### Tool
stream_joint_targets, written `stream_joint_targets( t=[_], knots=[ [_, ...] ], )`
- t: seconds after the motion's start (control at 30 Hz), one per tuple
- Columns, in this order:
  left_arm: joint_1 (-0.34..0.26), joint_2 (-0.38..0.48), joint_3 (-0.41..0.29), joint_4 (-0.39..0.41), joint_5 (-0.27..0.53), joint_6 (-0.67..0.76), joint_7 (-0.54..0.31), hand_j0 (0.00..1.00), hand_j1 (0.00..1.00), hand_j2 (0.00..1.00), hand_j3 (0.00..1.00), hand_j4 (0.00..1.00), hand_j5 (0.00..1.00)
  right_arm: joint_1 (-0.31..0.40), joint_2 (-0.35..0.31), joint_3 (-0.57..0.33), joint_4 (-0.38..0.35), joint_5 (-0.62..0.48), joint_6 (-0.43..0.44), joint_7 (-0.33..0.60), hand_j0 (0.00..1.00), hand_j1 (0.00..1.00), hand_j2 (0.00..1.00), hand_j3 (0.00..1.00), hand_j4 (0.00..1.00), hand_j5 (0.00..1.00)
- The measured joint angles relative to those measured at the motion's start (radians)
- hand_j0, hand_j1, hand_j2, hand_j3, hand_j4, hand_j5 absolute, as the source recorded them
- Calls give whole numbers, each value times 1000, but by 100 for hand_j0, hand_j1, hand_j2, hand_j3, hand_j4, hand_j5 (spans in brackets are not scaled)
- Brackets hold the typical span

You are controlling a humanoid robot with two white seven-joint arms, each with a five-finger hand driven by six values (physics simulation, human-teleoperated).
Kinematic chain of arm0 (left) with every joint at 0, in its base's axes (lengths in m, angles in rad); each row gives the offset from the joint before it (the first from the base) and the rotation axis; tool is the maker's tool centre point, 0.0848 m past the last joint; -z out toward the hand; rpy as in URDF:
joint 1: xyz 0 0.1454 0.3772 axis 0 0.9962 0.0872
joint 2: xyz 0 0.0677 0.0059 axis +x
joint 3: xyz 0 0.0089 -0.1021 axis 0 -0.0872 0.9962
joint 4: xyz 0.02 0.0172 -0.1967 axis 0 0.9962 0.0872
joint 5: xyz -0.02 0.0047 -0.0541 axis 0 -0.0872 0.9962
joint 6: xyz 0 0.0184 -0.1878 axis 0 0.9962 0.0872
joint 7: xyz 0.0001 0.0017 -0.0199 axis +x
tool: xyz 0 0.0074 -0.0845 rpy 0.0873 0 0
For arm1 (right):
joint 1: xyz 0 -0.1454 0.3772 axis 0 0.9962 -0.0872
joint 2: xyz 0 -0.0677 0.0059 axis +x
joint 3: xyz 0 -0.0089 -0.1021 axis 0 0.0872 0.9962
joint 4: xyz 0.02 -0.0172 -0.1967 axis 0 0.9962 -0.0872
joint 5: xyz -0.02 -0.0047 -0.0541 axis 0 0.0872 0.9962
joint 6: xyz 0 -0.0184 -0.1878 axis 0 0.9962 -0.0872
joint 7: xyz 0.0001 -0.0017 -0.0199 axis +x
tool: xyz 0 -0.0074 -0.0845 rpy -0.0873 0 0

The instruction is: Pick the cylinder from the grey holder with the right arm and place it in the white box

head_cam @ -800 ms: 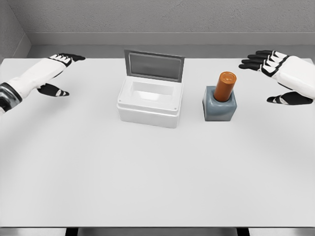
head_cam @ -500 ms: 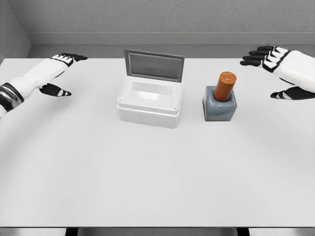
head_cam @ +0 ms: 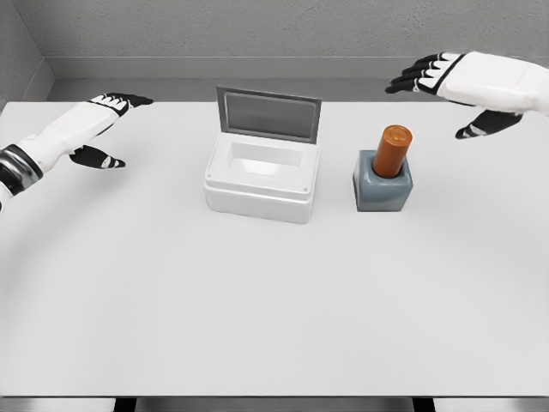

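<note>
Two arms on show, both cased in smooth glossy white shells. The left hand [head_cam: 94, 129] has a white back, with black fingers banded white at the knuckles and a black thumb carrying a small white patch. There's a dark ring with a silvery metallic sheen around the left forearm near the picture's edge. The right hand [head_cam: 467, 81] matches: rounded white back, black segmented fingers with white bands, black thumb.

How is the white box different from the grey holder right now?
The white box is wider, and its cavity looks empty; the grey holder is a smaller block with the orange cylinder standing in it. The box has a raised lid; the holder has none. Both sit on the table.
</note>
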Motion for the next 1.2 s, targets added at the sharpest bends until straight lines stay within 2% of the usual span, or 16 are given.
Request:
stream_joint_targets(
  t=[0.1, 0.33, 0.8, 0.87, 1.13, 1.17, 1.2],
  knots=[
    [0, 0, 1, 1, 0, 0, 0, 100, 100, 100, 100, 100, 100, -20, 28, 46, 41, 1, 3, 14, 100, 100, 100, 100, 100, 100],
    [0, 0, 2, 2, 0, 0, 0, 100, 100, 100, 100, 100, 100, -77, 68, 109, 82, 4, 5, 21, 100, 100, 100, 100, 100, 100],
    [0, -1, -1, 1, -5, 0, -2, 100, 100, 100, 100, 100, 100, -91, 103, 213, 144, 8, 5, 22, 100, 100, 100, 100, 100, 100],
    [0, -1, -1, 1, -6, 0, -2, 100, 100, 100, 100, 100, 100, -91, 104, 221, 149, 8, 5, 22, 84, 84, 84, 84, 84, 84],
    [0, -1, -1, 1, -6, 0, -2, 100, 100, 100, 100, 100, 100, -91, 105, 243, 168, 8, 5, 22, 83, 83, 83, 83, 83, 83],
    [0, -1, -1, 0, -5, 0, -2, 100, 100, 100, 100, 100, 100, -91, 105, 244, 170, 8, 4, 22, 80, 80, 80, 80, 80, 80],
    [0, -1, -1, 0, -5, 0, -2, 100, 100, 100, 100, 100, 100, -91, 105, 245, 171, 7, 5, 22, 68, 68, 68, 68, 68, 68]
  ],
)
